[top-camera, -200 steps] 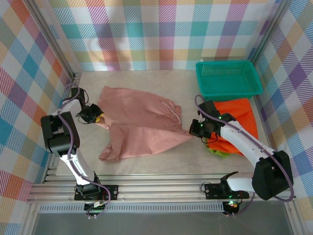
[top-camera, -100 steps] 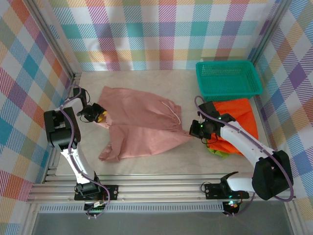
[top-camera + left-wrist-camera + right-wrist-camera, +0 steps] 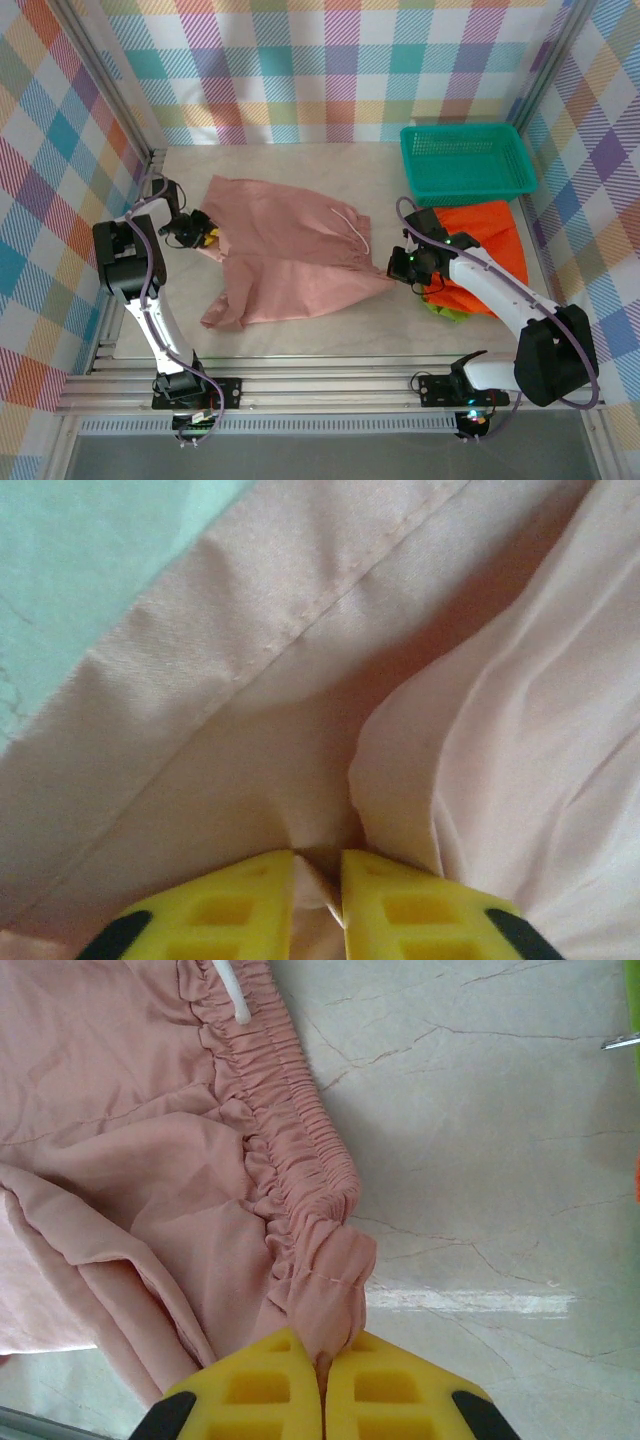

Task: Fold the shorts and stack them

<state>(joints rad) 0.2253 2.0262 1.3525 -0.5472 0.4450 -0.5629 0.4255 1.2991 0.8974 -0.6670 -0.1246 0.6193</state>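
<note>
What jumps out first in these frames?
The dusty pink shorts lie spread across mid-table, pinched at both ends: the left end effector on a fabric fold at the left edge, the right end effector on the waistband corner. The bright orange shorts lie crumpled at right, in front of the teal basket.

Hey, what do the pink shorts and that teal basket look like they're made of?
The pink shorts: thin woven cloth with a faint sheen, maybe a synthetic blend; it creases softly and bunches at the waistband. The teal basket: probably moulded plastic, given its stiff, even mesh walls.
</note>
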